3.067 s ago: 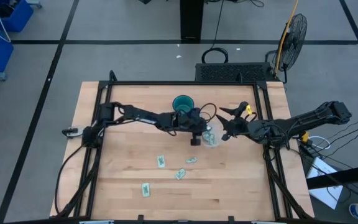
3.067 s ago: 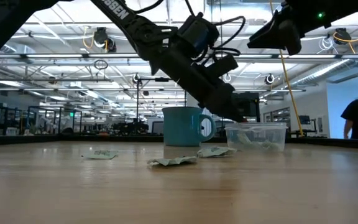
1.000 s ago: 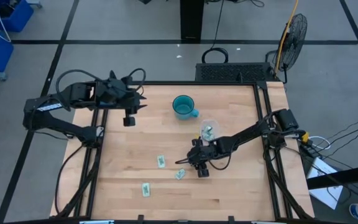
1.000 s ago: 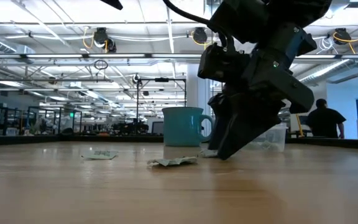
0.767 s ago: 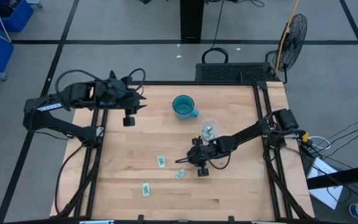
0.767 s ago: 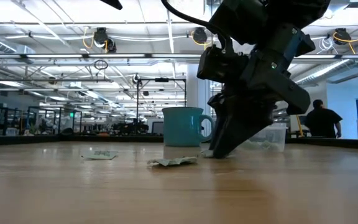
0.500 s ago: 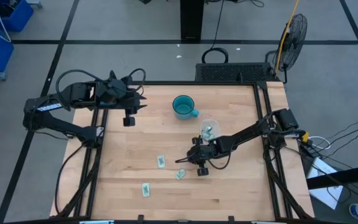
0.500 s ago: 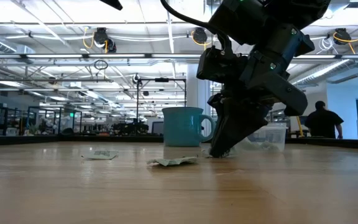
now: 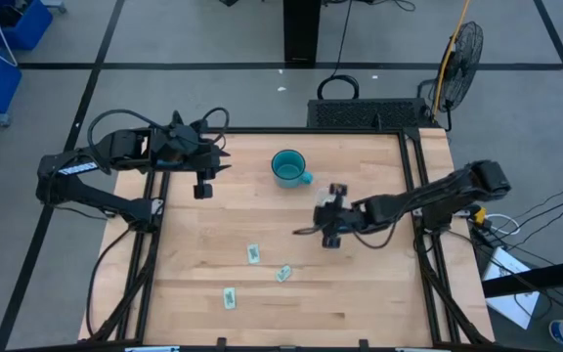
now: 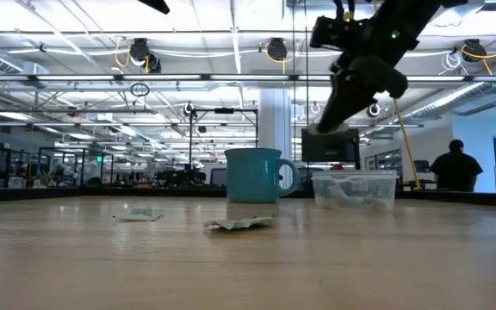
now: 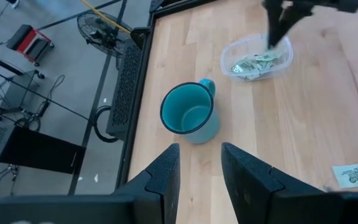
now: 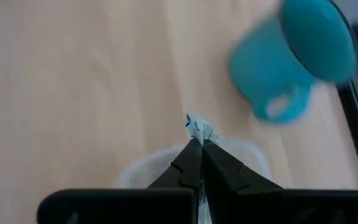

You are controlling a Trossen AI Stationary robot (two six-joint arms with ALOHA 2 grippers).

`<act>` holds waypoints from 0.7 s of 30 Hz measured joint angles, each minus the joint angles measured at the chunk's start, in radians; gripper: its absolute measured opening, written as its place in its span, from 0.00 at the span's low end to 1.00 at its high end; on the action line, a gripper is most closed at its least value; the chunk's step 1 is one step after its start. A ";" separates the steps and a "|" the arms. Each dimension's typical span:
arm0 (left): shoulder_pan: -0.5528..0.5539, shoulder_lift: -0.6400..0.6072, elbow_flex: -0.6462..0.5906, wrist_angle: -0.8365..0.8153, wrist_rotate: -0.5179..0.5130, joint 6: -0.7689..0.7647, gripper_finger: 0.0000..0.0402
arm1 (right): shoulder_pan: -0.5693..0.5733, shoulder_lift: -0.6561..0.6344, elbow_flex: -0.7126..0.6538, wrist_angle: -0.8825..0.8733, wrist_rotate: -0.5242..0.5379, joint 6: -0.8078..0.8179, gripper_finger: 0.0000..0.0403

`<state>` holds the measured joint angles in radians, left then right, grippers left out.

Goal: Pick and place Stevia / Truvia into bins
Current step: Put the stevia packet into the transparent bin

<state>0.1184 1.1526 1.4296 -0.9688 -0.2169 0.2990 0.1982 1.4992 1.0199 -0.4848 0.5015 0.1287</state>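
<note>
Over the clear tub: right gripper point(image 12: 199, 144) hangs above the table, its fingers pinched tight on one packet point(image 12: 199, 129); a white corner of paper sticks out past the tips.
Tub: clear tub point(image 10: 355, 189) sits just beside the teal mug point(image 9: 287, 167), on the side toward the right arm, with several packets already heaped inside point(image 11: 254, 62).
Left arm: left gripper point(image 9: 202, 186) waits well apart at the far left corner of the table point(image 9: 379, 293); its fingers stand parted with nothing between them, as its own wrist view shows.
Loose packets: three lie flat on the wood nearer the front edge, one point(image 9: 253, 254) toward the middle, one point(image 9: 283, 274) just beside it, one point(image 9: 230, 297) nearest the front.
Weight: a packet looks very light, so lifting should cost nothing, but it may cling to a finger or flutter when let go.
Stiffness: thin paper, soft and easily creased; the one seen from table height point(image 10: 239, 223) already looks crumpled and slightly raised off the wood.
Fragility: my guess is a hard squeeze would only wrinkle it, though a tear at a sealed edge could spill the contents.
Where to take hold: by an edge or a lifted corner, since a flat packet gives little to grip from above.
Release: probably best low over the tub, so it drops inside rather than drifting to the wood.
</note>
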 joint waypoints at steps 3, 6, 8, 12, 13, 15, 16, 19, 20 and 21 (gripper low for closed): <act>0.000 0.000 0.000 0.000 0.003 -0.011 0.31 | -0.033 -0.032 -0.032 -0.022 -0.007 0.085 0.01; 0.000 0.000 0.000 0.000 0.003 -0.012 0.31 | -0.066 -0.047 -0.101 -0.011 -0.034 0.124 0.01; 0.000 0.000 0.000 0.000 0.003 -0.013 0.31 | -0.088 -0.045 -0.155 0.008 -0.059 0.154 0.01; 0.000 0.000 0.000 0.000 0.003 -0.013 0.31 | -0.108 -0.045 -0.238 0.132 -0.062 0.137 0.02; 0.000 0.000 0.000 0.000 0.003 -0.011 0.31 | -0.108 -0.046 -0.247 0.161 -0.074 0.100 0.03; 0.000 0.000 0.000 0.000 0.002 -0.005 0.31 | -0.107 -0.046 -0.254 0.191 -0.097 0.034 0.06; 0.000 0.000 0.000 0.000 0.003 -0.005 0.31 | -0.108 -0.046 -0.254 0.201 -0.111 0.012 0.09; 0.000 0.000 0.000 0.000 0.002 -0.005 0.31 | -0.108 -0.046 -0.254 0.228 -0.111 -0.018 0.17; 0.000 0.000 0.000 0.000 0.002 -0.005 0.31 | -0.108 -0.047 -0.254 0.228 -0.111 -0.019 0.20; 0.000 0.000 0.000 0.000 0.002 -0.004 0.31 | -0.108 -0.050 -0.254 0.225 -0.109 -0.020 0.23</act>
<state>0.1184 1.1526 1.4296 -0.9691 -0.2146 0.2947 0.0906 1.4495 0.7654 -0.2599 0.3920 0.1086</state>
